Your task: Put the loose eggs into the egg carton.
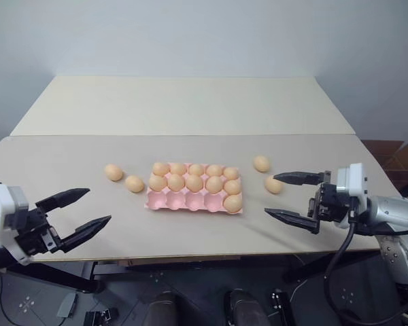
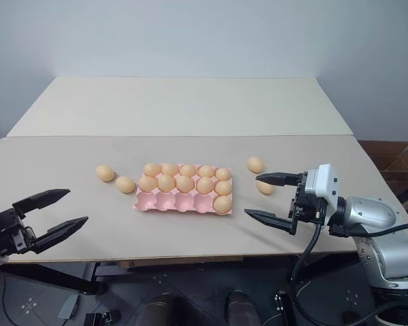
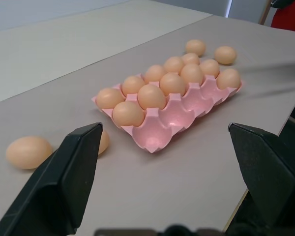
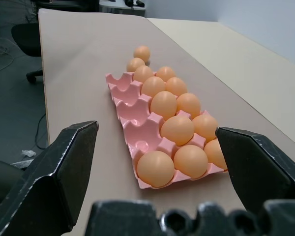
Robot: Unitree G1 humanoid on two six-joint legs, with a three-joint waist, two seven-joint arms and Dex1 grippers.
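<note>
Two pale tabletops (image 1: 190, 102) are butted together before a plain grey wall, with an office chair (image 4: 27, 37) seen on the dark floor beyond. Near the front table's middle the pink egg carton (image 1: 190, 201) lies with its long axis running left to right, eleven cups filled and four near-row cups bare, while loose eggs (image 1: 113, 172) rest in pairs on either side. The left gripper (image 1: 81, 212) and right gripper (image 1: 290, 197) are held wide apart and empty; one right-hand egg is partly hidden in the right eye view.

Two beige tables (image 1: 190, 105) abutting, pale wall (image 1: 204, 34) behind, dark floor, office chair (image 4: 27, 37).
</note>
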